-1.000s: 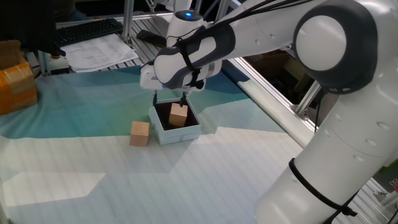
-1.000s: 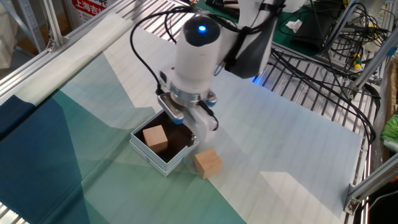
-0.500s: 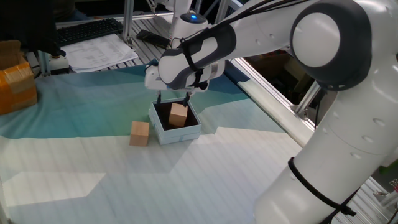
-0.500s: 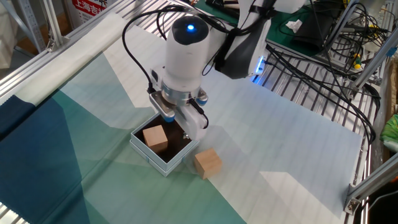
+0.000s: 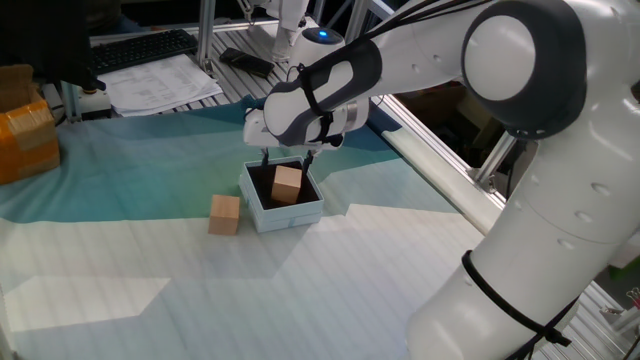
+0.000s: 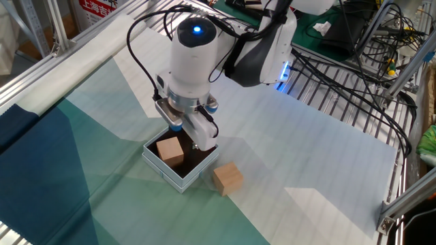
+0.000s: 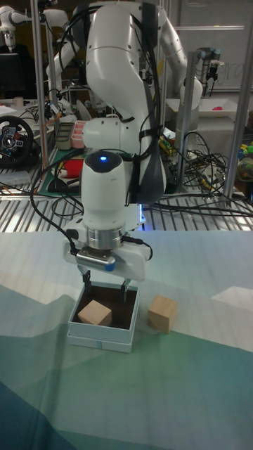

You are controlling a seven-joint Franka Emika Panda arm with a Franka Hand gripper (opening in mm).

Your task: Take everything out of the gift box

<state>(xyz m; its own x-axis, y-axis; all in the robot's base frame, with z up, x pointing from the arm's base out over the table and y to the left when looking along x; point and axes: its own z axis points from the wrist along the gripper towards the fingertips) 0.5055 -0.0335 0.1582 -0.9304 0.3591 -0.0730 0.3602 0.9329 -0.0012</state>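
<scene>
Gripper (image 7: 105, 290) hangs directly above the gift box (image 7: 100, 332), fingers spread wide and holding nothing; the fingertips sit at about rim height, one over each side of the dark interior. One cube (image 7: 94, 313) lies inside the box, against the wall on the side away from the outside cube. The second cube (image 7: 162, 313) rests on the table cloth just beside the box, apart from its wall.

In one fixed view the same layout reads as box (image 5: 281, 199), inner cube (image 5: 287, 185) and outer cube (image 5: 225, 214), with the gripper (image 5: 288, 158) above the opening. In the other fixed view the gripper (image 6: 185, 136) partly hides the rear of the box (image 6: 179, 162); the inner cube (image 6: 169, 150) and outer cube (image 6: 227, 178) show clearly.

Surroundings: an orange-brown carton (image 5: 25, 135) stands at the far edge of the table, well apart from the box. A keyboard (image 5: 142, 49) and a stack of papers (image 5: 160, 84) lie beyond the cloth. Cables (image 6: 354, 75) run across the slatted frame at the side. A red-and-white sign (image 6: 99, 7) shows characters too small to read.

Open cloth lies on all sides of the box except where the outer cube sits.
</scene>
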